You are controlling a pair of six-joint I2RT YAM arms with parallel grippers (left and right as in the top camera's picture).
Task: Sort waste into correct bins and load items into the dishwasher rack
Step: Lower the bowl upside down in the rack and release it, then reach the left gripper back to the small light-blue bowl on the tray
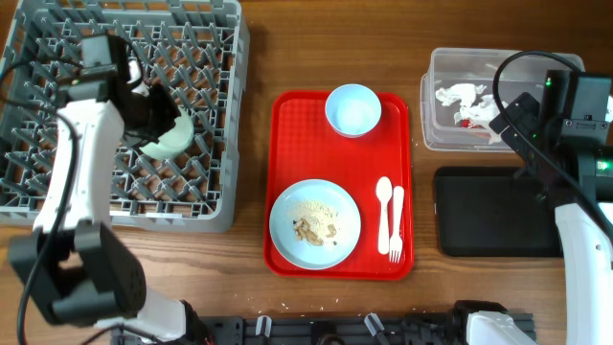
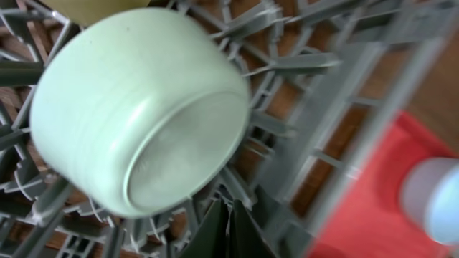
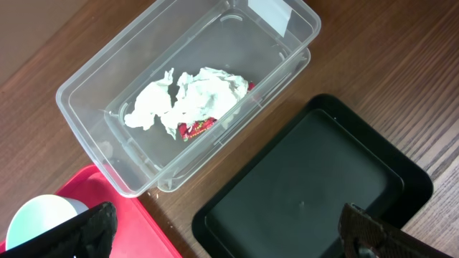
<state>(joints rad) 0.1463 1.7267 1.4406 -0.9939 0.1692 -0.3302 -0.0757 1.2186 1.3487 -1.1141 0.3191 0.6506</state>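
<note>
The pale green bowl (image 1: pixel 170 135) lies tilted on its side among the pegs of the grey dishwasher rack (image 1: pixel 57 182); the left wrist view shows the bowl (image 2: pixel 136 107) in the rack (image 2: pixel 301 64). My left gripper (image 1: pixel 151 113) is shut and empty just beside it (image 2: pixel 229 229). A yellowish rim (image 2: pixel 93 7) peeks in at the top. The pale blue bowl (image 1: pixel 352 108), the pale blue plate (image 1: pixel 287 225) with food scraps (image 1: pixel 316 222), and the white spoon and fork (image 1: pixel 390 216) are on the red tray. My right gripper (image 3: pixel 229 236) is open and empty above the clear tub (image 3: pixel 93 122) and black tray (image 3: pixel 315 186).
The red serving tray (image 1: pixel 287 125) lies mid-table between the rack and the bins. The clear tub (image 1: pixel 441 134) holds crumpled napkins (image 3: pixel 186 100) and the red-and-white wrapper (image 3: pixel 197 127). The black tray (image 1: pixel 488 216) sits in front of it, with nothing in it.
</note>
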